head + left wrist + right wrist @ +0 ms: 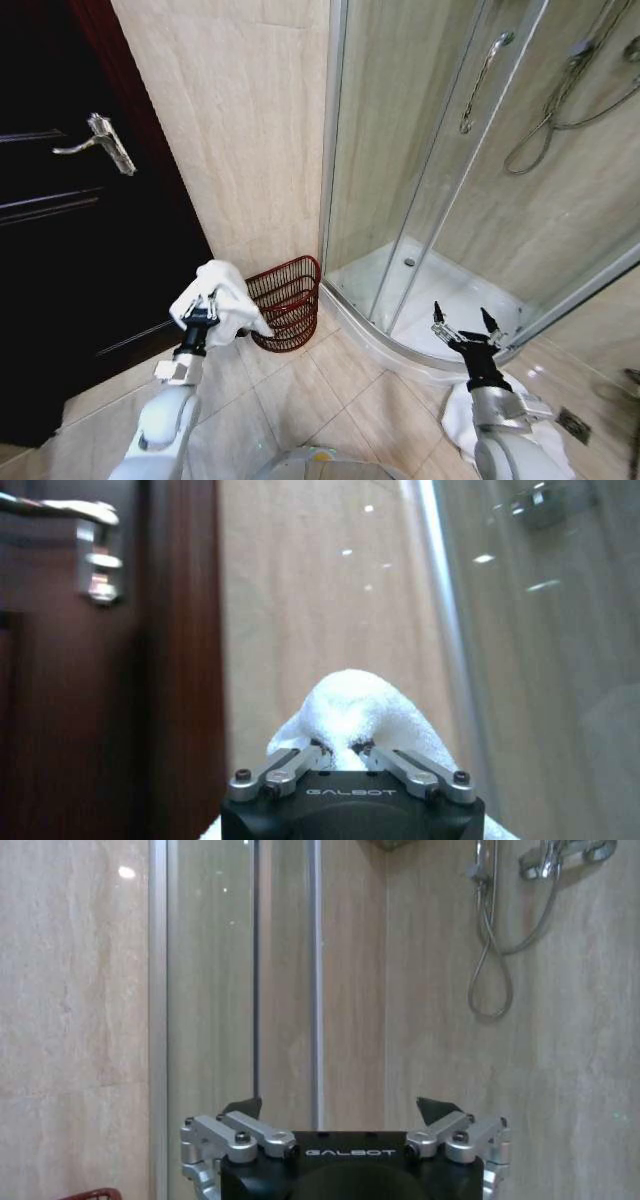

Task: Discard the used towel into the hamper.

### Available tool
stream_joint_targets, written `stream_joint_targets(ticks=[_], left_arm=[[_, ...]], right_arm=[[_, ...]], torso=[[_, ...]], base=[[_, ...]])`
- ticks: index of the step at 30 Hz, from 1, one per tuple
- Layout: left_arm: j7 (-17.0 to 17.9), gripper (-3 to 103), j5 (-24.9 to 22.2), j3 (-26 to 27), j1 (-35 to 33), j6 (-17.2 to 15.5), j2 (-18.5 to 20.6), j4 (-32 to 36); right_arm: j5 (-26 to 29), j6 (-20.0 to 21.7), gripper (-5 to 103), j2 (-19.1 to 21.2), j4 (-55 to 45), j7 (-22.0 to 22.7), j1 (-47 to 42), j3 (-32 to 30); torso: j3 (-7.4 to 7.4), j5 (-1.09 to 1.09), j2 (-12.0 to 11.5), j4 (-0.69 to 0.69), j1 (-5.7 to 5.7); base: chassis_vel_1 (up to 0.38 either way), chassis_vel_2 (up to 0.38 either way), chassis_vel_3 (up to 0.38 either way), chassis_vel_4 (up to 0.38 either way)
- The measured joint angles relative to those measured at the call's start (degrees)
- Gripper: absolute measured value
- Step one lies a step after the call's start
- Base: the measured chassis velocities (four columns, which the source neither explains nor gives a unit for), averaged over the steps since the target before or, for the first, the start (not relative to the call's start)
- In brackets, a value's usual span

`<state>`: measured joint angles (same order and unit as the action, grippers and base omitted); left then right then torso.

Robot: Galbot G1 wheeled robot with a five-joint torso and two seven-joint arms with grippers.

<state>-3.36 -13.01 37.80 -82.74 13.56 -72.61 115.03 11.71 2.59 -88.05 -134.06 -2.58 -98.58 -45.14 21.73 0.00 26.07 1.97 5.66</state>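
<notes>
Head view: one towel (222,295) in left hand (204,305), one hamper (288,302).

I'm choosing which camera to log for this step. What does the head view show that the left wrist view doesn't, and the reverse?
Head view alone: the hamper on the floor by the wall, the left pincer just left of it, and the right pincer open near the shower tray. Left wrist view alone: the pincer's fingers closed on the cloth, seen close. Both: the white towel, door handle and shower glass.
</notes>
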Motion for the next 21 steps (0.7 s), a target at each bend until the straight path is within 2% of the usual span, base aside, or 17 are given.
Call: stream_joint_targets(ticks=[1,5,6,8,9,11,12,13,16,17,20,21], left_arm=[[0.0,9,0.0,0.0,0.0,0.0,0.0,0.0],[-1.2,9,-2.7,-8.5,11.8,-3.1,3.5,-6.3],[-1.2,9,-2.7,-8.5,11.8,-3.1,3.5,-6.3],[-1.4,9,-3.9,-14.2,19.9,-4.3,5.8,-10.9],[-1.4,9,-3.9,-14.2,19.9,-4.3,5.8,-10.9],[-1.1,9,-4.0,-18.6,26.4,-5.0,7.2,-14.6],[-0.6,9,-4.0,-21.3,29.8,-5.1,7.8,-16.9],[-0.6,9,-4.0,-21.3,29.8,-5.1,7.8,-16.9],[0.3,9,-4.1,-29.1,38.5,-5.2,9.2,-23.5],[0.3,9,-4.1,-29.1,38.5,-5.2,9.2,-23.5],[2.0,9,-0.9,-35.5,47.4,-2.9,7.8,-34.5],[2.0,9,-0.9,-35.5,47.4,-2.9,7.8,-34.5]], right_arm=[[0.0,0.0,100,0.0,0.0,0.0,0.0,0.0],[0.9,3.5,100,0.9,-1.4,0.6,1.1,-1.2],[0.9,3.5,100,0.9,-1.4,0.6,1.1,-1.2],[1.9,5.1,100,1.2,-2.0,1.1,1.7,-1.7],[1.9,5.1,100,1.2,-2.0,1.1,1.7,-1.7],[2.7,6.0,100,1.3,-2.3,1.5,2.3,-2.0],[3.1,6.4,100,1.3,-2.4,1.8,2.6,-2.1],[3.1,6.4,100,1.3,-2.4,1.8,2.6,-2.1],[4.6,7.3,100,1.6,-2.8,2.6,3.0,-2.8],[4.6,7.3,100,1.6,-2.8,2.6,3.0,-2.8],[6.1,7.4,100,2.8,-3.1,3.2,2.5,-3.7],[6.1,7.4,100,2.8,-3.1,3.2,2.5,-3.7]], torso=[[0.00,0.00,0.0,0.00,0.00],[0.09,-0.02,0.1,0.00,0.06],[0.09,-0.02,0.1,0.00,0.06],[0.14,-0.01,0.2,-0.01,0.10],[0.14,-0.01,0.2,-0.01,0.10],[0.16,0.01,0.3,-0.02,0.12],[0.18,0.01,0.3,-0.02,0.14],[0.18,0.01,0.3,-0.02,0.14],[0.22,0.01,0.4,0.01,0.16],[0.22,0.01,0.4,0.01,0.16],[0.25,0.01,0.4,-0.01,0.18],[0.25,0.01,0.4,-0.01,0.18]], base=[[0.000,0.000,0.000,0.000],[0.000,0.000,0.000,0.000],[0.000,0.000,0.000,0.000],[0.000,0.000,0.000,0.000],[0.000,0.000,0.000,0.000],[0.000,0.000,0.000,0.000],[0.000,0.000,0.000,0.000],[0.000,0.000,0.000,0.000],[0.000,0.000,0.000,0.000],[0.000,0.000,0.000,0.000],[0.000,0.000,0.000,0.000],[0.000,0.000,0.000,0.000]])
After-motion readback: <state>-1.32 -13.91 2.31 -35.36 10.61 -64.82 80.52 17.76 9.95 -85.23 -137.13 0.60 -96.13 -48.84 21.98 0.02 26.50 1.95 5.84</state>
